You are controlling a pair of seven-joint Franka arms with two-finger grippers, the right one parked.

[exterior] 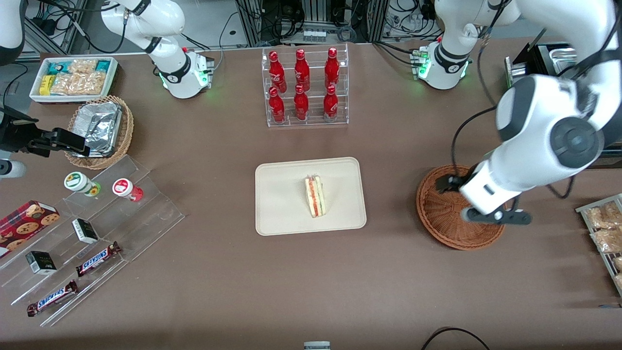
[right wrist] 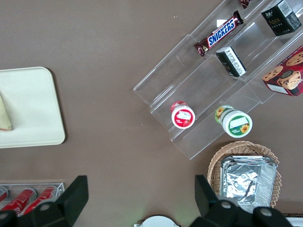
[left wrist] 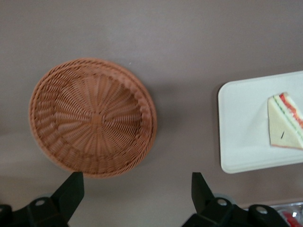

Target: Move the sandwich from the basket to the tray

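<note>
Above basket (left wrist: 92,116): gripper (left wrist: 137,194), jaws apart.

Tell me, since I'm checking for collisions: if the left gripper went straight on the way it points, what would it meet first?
Probably the basket, near its rim, or the bare table beside it. The open gripper points down above it, holding nothing. The sandwich lies on the tray, off that line.

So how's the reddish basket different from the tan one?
The reddish-brown basket is empty, darker and under the open claw. The tan basket holds foil packets and sits toward the parked arm's end. Both are round wicker.
</note>
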